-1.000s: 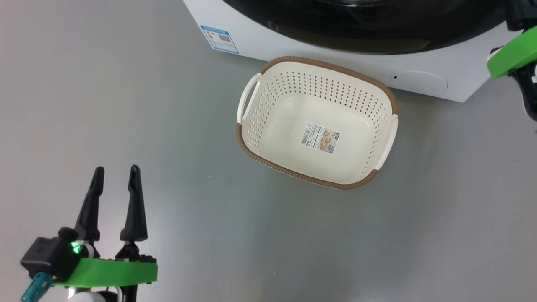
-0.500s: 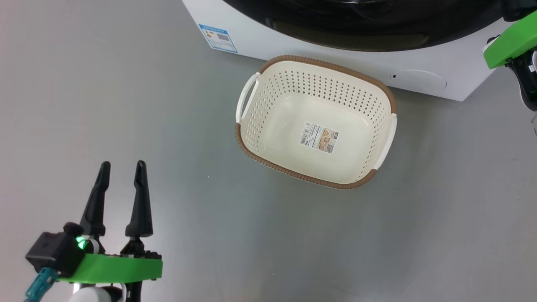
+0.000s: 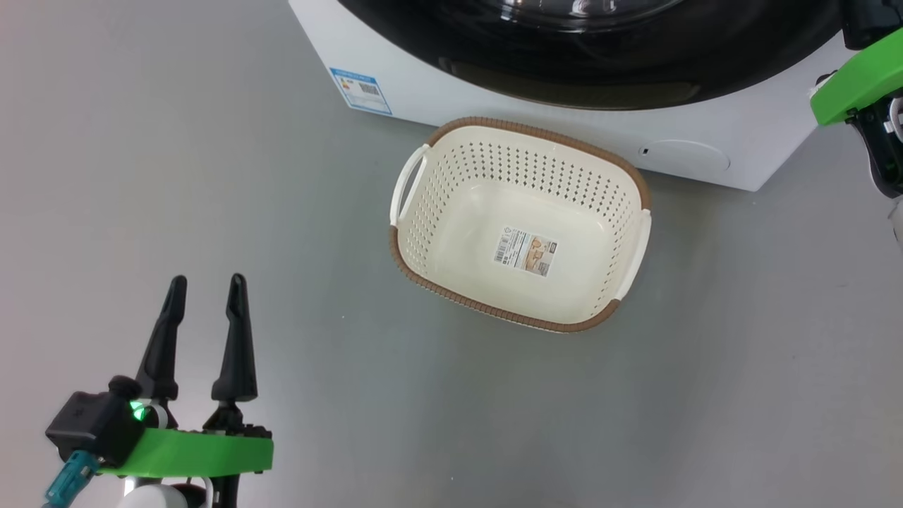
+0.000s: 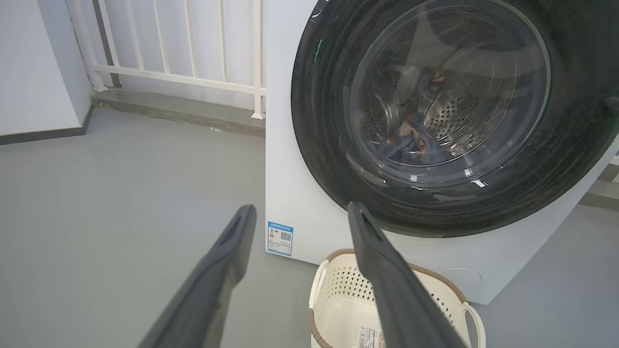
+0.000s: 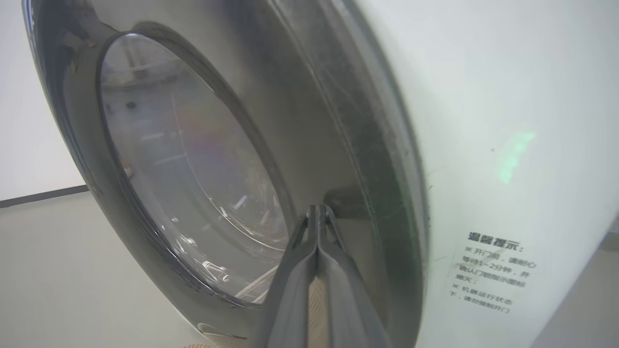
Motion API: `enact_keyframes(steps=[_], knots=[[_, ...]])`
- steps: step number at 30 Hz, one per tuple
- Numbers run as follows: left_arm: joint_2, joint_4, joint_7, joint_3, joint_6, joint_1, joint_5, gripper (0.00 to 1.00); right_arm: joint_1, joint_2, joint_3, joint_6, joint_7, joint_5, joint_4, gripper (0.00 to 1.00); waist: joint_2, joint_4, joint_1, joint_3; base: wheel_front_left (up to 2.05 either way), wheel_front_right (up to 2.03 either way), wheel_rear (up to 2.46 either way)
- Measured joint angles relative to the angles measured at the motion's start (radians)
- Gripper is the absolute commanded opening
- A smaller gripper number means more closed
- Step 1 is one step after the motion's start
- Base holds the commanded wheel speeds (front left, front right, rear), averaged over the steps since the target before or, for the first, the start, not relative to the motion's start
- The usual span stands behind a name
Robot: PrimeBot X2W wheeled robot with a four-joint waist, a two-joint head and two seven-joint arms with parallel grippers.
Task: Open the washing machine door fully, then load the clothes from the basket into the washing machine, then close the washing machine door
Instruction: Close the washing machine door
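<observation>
The white washing machine [image 3: 437, 99] stands at the top of the head view. The washing machine door [image 4: 329, 145], with its black rim and glass bowl, lies flat against the machine's front. Through the glass, bluish clothes [image 4: 411, 140] with orange specks lie in the steel drum. The cream basket [image 3: 451, 190] sits on the floor in front, holding nothing but its label. My left gripper [image 3: 206, 282] hovers open over the floor, left of the basket. My right gripper [image 5: 317, 209] is shut on nothing, its tips at the door's rim [image 5: 338, 121] beside a dark recess.
Grey floor [image 3: 211, 141] stretches left of and in front of the basket. A white railing [image 4: 193, 48] and a low step run behind the machine's left side. The round filter cap [image 3: 684, 156] and blue label [image 3: 360, 90] mark the machine's lower front. The right arm's green bracket [image 3: 857, 85] shows at upper right.
The head camera has shifted, so machine and basket sit lower and further left in its picture. My left gripper moved forward a little early on. Both grippers kept their states.
</observation>
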Motion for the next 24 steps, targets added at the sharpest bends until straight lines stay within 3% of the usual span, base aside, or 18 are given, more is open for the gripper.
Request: enact_keyframes(steps=[2,3,4,5,24], knots=[[0.000,0.001,0.000,0.000,0.000,0.001,0.000,1.00,0.010,0.001,-0.004,-0.001,0.000,0.000,-0.002,0.51,0.0000,-0.005,0.0000,-0.010,0.00,0.00,0.00],[0.000,0.002,0.000,0.001,0.000,0.002,0.000,1.00,0.017,0.001,-0.005,-0.001,0.000,0.000,-0.002,0.51,0.0000,-0.007,0.0000,-0.016,0.00,0.00,0.00],[0.001,0.003,0.000,0.001,0.000,0.004,0.000,1.00,0.021,0.001,-0.006,-0.001,0.000,0.000,-0.002,0.93,0.0000,-0.010,0.0000,-0.021,0.00,0.00,0.00],[0.001,0.004,0.000,0.001,0.000,0.004,0.000,1.00,0.027,0.003,-0.008,-0.001,0.000,0.000,-0.006,1.00,0.0000,-0.013,0.0000,-0.027,0.00,0.00,0.00],[0.028,0.011,0.000,0.024,0.000,0.031,0.002,1.00,0.204,0.075,-0.018,-0.002,0.000,0.009,-0.124,1.00,0.0000,-0.106,0.0000,-0.114,0.00,0.00,0.00]])
